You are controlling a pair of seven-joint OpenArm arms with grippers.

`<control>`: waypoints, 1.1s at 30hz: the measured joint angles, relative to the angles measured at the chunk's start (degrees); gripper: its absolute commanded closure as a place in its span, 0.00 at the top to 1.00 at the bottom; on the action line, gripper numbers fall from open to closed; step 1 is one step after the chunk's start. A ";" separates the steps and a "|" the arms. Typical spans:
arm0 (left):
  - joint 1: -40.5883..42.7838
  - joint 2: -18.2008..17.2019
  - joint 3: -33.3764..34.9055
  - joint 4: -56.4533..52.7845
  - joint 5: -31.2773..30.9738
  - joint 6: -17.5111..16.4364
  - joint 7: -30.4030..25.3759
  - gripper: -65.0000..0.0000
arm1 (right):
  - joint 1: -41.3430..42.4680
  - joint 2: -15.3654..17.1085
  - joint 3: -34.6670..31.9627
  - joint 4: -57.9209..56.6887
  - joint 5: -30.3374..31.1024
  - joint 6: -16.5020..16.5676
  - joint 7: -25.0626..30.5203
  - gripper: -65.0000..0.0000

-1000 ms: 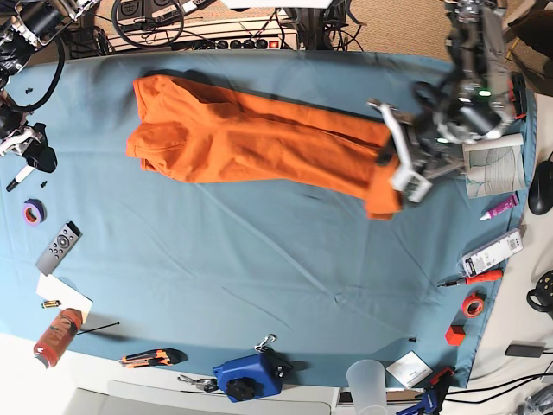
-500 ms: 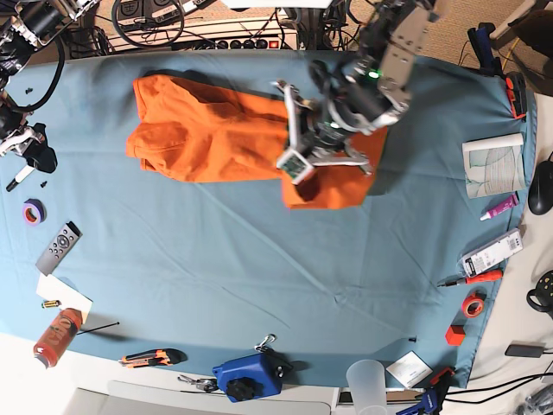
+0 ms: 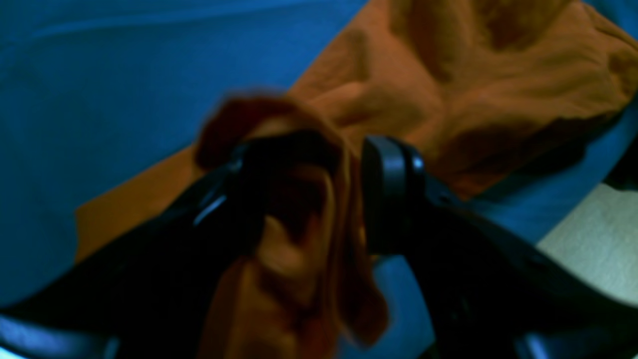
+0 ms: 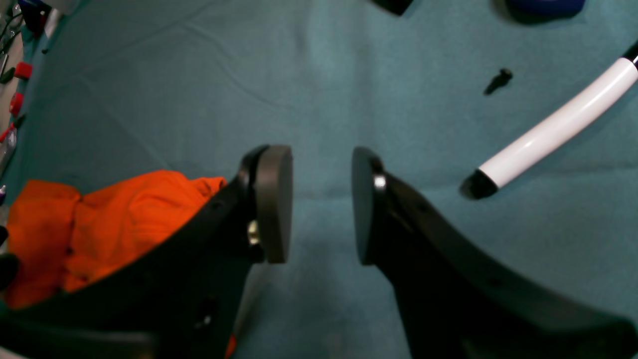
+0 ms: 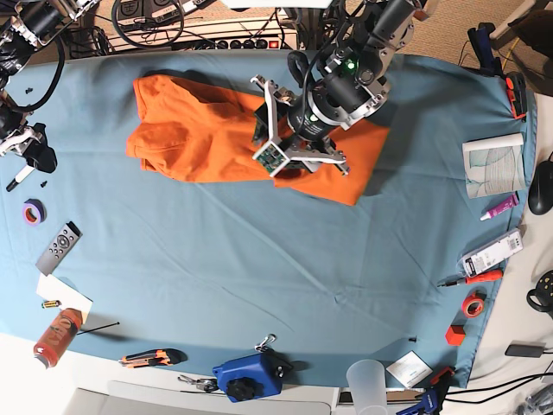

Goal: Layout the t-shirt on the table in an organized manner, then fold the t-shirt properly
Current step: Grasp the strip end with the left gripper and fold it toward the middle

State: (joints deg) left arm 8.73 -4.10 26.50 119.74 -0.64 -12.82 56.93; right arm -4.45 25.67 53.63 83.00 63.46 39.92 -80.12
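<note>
With its jaws parted, the left hand (image 3: 319, 199) had t-shirt (image 5: 207, 130) fabric draped between them, which risked snagging and dragging the fold open.

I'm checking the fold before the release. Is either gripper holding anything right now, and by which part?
The left gripper has a bunched fold of the t-shirt between its jaws; they are opening and letting go. The right gripper is open and holds nothing.
</note>
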 measured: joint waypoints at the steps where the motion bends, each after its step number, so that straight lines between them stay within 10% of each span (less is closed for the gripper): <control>1: 0.00 0.31 0.00 0.04 -0.04 0.00 -0.02 0.47 | 0.00 0.00 0.00 0.00 0.02 0.02 0.00 0.31; 15: 1.90 -1.25 -0.04 4.59 15.85 10.25 5.81 0.28 | -0.02 0.00 0.00 0.00 2.78 0.02 0.00 0.31; 33: 0.15 2.45 -0.33 -15.50 -2.23 3.74 -2.14 0.27 | 0.00 0.00 0.00 0.00 5.20 0.00 -0.07 0.31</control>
State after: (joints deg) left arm 8.88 -1.65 26.17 104.25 -2.87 -9.08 54.78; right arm -4.45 25.67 53.63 83.00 68.66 39.92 -80.18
